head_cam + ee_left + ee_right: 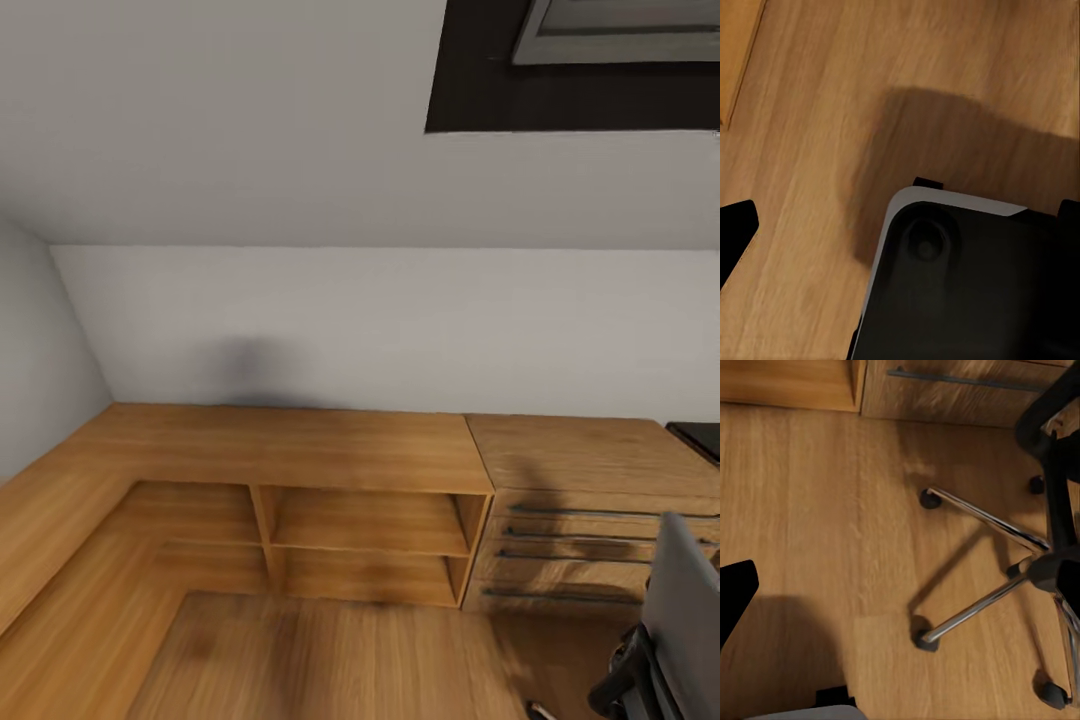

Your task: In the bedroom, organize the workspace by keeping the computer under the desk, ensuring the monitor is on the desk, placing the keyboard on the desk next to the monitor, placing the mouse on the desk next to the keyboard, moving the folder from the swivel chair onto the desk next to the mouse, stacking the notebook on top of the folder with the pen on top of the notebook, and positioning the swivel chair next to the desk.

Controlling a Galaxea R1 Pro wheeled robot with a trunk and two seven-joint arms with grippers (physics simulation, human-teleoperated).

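In the head view we face a corner of the room: a low light-wood shelf unit with open compartments stands against the white wall, and just beside it on the right stands a light-wood chest of drawers with long dark handles. High on the wall, a dark panel with a pale frame inside it is cut off by the upper edge.

The swivel chair enters at the lower right corner of the head view. We see only part of its grey back and one black armrest; the seat is cut off. A glossy black corner shows at the right edge, above the chest; we cannot tell what it belongs to.

In the right wrist view, the chair's chrome base with its legs and black casters stands on the wood floor, in front of the chest's lowest drawer. Its black column and armrest are partly cut off at the frame edge.

In the left wrist view, a dark rounded body with a pale rim sits above the floor and casts a shadow; we take it for part of the robot.

In each wrist view, two black tips at opposite frame edges are all we see of that hand, so we can tell that its fingers are wide apart.
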